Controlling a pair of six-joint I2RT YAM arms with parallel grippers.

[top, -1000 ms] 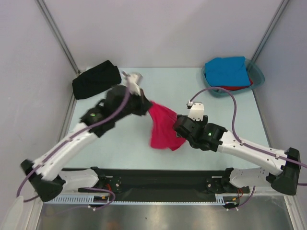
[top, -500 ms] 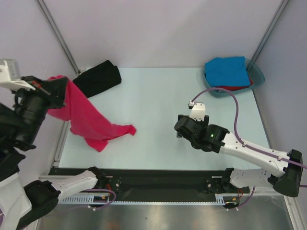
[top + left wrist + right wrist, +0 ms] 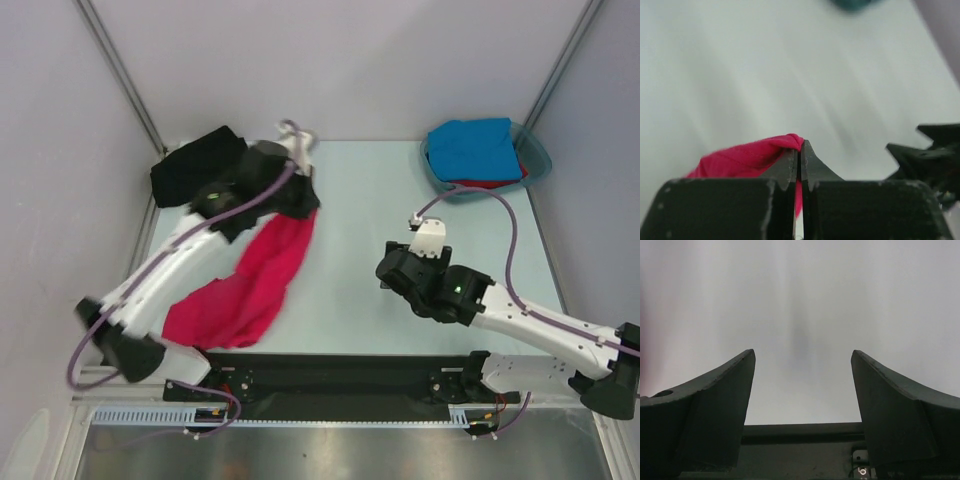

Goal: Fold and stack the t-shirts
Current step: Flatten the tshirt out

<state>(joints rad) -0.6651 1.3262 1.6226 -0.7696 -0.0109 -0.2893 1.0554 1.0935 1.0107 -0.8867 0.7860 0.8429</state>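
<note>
Four shirts, one per colour: black t-shirt (image 3: 195, 170) folded flat at the far-left corner of the table (image 3: 370, 200). The crimson-pink t-shirt (image 3: 250, 285) trails toward the near-left edge, its top pinched in the tightly pressed left gripper (image 3: 800, 145). Right gripper (image 3: 802, 390) spread, holding nothing, mid-table; blue t-shirt (image 3: 475, 148) lies over red t-shirt (image 3: 497, 183) in the teal tub (image 3: 537, 152), far right.
</note>
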